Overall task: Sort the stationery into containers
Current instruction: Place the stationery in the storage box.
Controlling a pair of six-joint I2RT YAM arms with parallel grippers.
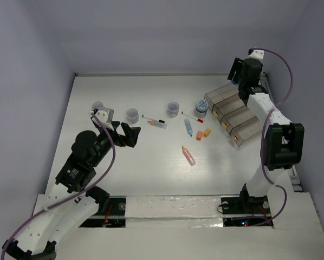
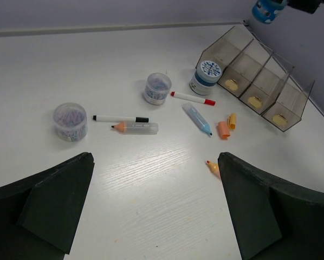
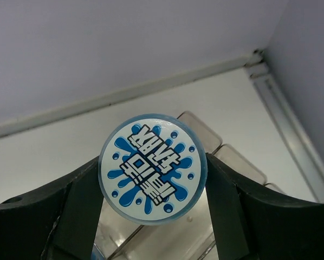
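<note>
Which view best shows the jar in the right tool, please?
The right wrist view: the jar, patterned lid toward the camera, gripped by the right tool. The left wrist view catches a blue sliver at its top edge; the arm hides it from above.

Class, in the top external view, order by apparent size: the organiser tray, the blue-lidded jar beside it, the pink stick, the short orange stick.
1. organiser tray
2. blue-lidded jar and pink stick: too alike to rank
3. short orange stick
</note>
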